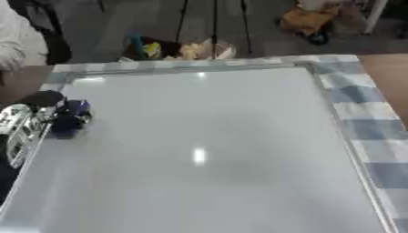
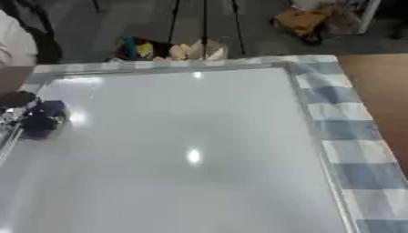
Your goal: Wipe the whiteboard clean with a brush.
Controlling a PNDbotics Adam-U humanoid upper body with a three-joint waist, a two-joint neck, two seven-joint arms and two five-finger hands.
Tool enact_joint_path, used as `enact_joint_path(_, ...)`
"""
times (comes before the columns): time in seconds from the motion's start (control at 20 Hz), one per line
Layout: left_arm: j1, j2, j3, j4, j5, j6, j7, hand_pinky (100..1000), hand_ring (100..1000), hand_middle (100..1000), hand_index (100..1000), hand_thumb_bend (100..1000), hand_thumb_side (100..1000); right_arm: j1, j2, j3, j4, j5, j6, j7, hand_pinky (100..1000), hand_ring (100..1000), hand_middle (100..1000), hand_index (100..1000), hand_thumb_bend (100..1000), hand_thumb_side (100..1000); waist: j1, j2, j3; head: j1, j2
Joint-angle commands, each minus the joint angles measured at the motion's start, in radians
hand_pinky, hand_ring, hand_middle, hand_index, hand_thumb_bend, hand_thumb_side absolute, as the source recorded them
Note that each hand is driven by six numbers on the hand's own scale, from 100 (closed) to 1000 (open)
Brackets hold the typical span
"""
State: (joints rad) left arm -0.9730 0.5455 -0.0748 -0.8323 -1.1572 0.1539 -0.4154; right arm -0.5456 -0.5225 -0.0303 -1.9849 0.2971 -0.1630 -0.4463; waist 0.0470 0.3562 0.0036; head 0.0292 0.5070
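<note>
Here, the large white, glossy whiteboard (image 1: 207, 150) fills the frame's middle on a blue-and-white checked cloth (image 1: 374, 132). At mid-left, the black-and-silver left hand (image 1: 36, 119) curls round a dark blue brush (image 1: 70, 119) resting on the board's left edge.

We look down on a lab or workshop floor. A whiteboard (image 1: 207, 145) lies flat on a desk covered with a blue-and-white checked cloth (image 1: 374, 136). At 12 o'clock, beyond the desk, we see a grey floor (image 1: 95, 32) with loose coloured objects (image 1: 179, 49); at 1 o'clock, an orange item (image 1: 307, 18) beside furniture legs.
</note>
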Motion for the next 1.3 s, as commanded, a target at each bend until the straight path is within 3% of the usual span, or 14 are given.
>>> enact_joint_path(0.05,0.005,0.028,0.009,0.02,-0.012,0.003,0.006,369,510,461,776,100,759,-0.01,-0.019,-0.007,-0.015,-0.003,0.0,-0.001,793,818,730,785,100,866,-0.005,-0.02,0.003,0.002,-0.008)
enact_joint_path(0.75,-0.015,-0.006,-0.008,0.019,-0.014,-0.021,0.001,363,506,457,775,100,772,-0.013,-0.016,-0.006,-0.015,-0.004,0.001,0.003,794,818,730,786,100,867,-0.006,-0.018,-0.006,0.009,-0.012)
enact_joint_path(1.3,-0.02,-0.037,-0.071,-0.036,0.007,-0.103,-0.055,368,507,457,776,100,786,-0.015,-0.014,-0.005,-0.015,-0.005,0.0,0.003,794,818,730,786,100,866,-0.003,-0.018,-0.017,0.013,-0.015)
